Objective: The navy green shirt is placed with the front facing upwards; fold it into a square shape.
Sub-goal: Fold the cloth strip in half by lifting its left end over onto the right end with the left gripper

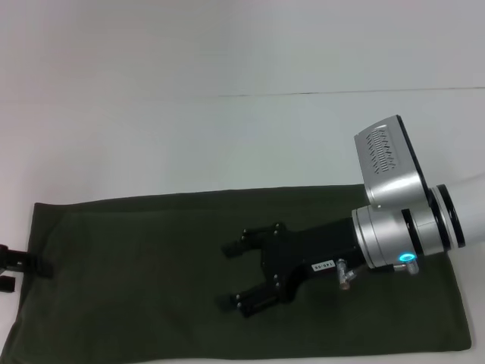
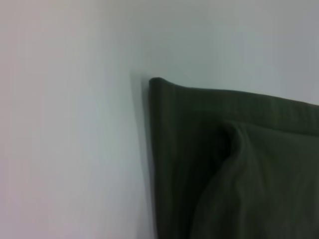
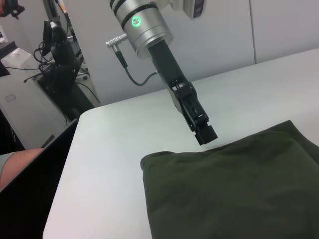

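Observation:
The navy green shirt lies folded into a long dark olive band across the near part of the white table; no lettering or collar shows. My right gripper hovers open over the middle of the band, pointing toward its left end, with nothing between its fingers. My left gripper is at the band's left end, by the edge of the cloth. The right wrist view shows the left gripper tip-down at the far edge of the shirt. The left wrist view shows a folded corner of the shirt.
The table edge runs close to the shirt's left end. Beyond it stand dark equipment and cables, and a person's arm shows low at the side.

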### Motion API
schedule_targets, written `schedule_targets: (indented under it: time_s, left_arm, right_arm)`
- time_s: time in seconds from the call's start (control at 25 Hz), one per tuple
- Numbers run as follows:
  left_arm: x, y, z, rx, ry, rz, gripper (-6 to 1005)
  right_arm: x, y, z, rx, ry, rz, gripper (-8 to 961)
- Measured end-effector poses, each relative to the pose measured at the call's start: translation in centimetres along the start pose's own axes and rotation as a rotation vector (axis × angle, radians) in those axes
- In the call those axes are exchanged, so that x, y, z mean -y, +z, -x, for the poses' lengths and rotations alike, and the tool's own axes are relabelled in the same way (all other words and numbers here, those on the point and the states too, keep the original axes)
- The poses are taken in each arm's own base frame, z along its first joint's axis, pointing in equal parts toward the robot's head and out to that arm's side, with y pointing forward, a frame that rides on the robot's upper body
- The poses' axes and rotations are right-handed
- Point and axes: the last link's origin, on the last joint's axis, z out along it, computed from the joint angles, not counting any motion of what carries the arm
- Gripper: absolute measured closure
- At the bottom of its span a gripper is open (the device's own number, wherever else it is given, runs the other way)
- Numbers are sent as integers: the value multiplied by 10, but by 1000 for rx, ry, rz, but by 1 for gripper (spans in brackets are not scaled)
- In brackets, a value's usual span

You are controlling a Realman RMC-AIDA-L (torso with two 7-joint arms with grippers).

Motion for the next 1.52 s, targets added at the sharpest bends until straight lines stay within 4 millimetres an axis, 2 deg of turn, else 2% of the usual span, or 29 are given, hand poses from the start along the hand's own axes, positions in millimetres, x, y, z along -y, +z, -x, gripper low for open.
schedule_targets:
  time_s: [1.52]
  left_arm:
    - [-7,14,-1,45,21,-1,125]
  right_arm:
    - [2,0,4,-2,-12,-1,9]
